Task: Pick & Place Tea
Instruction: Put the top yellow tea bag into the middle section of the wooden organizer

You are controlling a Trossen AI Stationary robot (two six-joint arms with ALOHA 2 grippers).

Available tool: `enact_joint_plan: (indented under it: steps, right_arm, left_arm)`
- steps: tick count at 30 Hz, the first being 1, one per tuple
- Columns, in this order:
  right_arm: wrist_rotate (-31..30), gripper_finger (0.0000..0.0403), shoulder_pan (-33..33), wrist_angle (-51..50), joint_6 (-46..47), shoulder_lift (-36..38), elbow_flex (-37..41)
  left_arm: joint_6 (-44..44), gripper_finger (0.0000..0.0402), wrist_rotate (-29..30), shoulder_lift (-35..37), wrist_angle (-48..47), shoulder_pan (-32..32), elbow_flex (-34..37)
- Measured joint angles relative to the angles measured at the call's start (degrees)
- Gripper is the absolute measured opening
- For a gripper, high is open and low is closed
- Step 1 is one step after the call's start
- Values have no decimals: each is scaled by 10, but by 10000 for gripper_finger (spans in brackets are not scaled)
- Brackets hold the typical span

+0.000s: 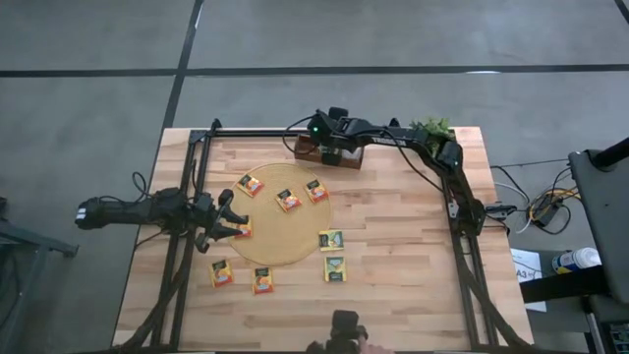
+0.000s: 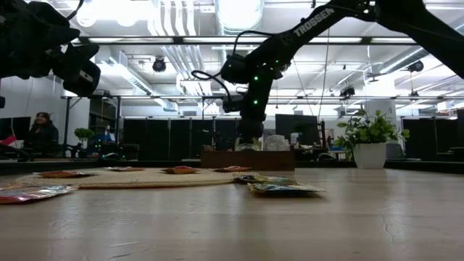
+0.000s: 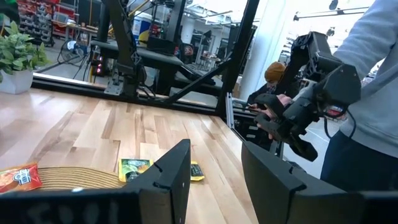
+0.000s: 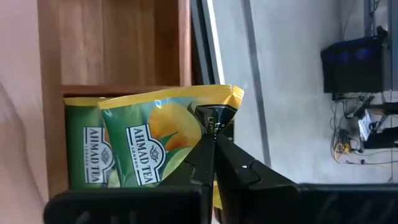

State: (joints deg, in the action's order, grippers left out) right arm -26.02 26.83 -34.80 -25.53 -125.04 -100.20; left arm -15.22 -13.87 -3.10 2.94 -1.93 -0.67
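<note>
Several tea sachets lie flat on and around the round tan mat (image 1: 285, 236), orange ones (image 1: 288, 200) on it and green-yellow ones (image 1: 335, 267) at its near right. The wooden tray (image 1: 359, 157) stands at the far edge. My right gripper (image 4: 214, 143) is over the tray, shut on a green-yellow sachet (image 4: 161, 137). Another green sachet (image 4: 84, 152) stands in a tray compartment. My left gripper (image 3: 214, 180) waits open by the mat's left edge with nothing between its fingers. My right gripper pinches the green-yellow sachet between its two fingers at one edge, near a corner (image 4: 219, 113). The fingers slant down from above toward the tray's compartment. The sachet hangs from the fingers, partly over the other green sachet; whether it touches the tray's floor does not show.
A potted plant (image 1: 432, 128) stands at the far right corner, close to the right arm. Black frame rails (image 1: 187, 197) run along the table's left and right sides. A person in a grey sleeve (image 3: 373, 74) stands at the table's near edge, holding a control handle.
</note>
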Motion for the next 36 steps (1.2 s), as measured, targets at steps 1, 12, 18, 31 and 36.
enact_joint_plan:
  steps: [1,12,18,31,36]
  right_arm:
    - [-3,8,-1,-3,0,-1,0]
    - [5,8,-3,-15,12,-1,1]
    - [26,34,-3,-26,15,-1,1]
    - [36,204,-3,-78,27,2,-19]
    - [36,235,-3,-95,24,12,-47]
  left_arm:
    - [0,138,0,0,0,0,0]
    - [0,138,0,0,0,0,0]
    - [0,138,0,0,0,0,0]
    - [0,138,0,0,0,0,0]
    - [0,138,0,0,0,0,0]
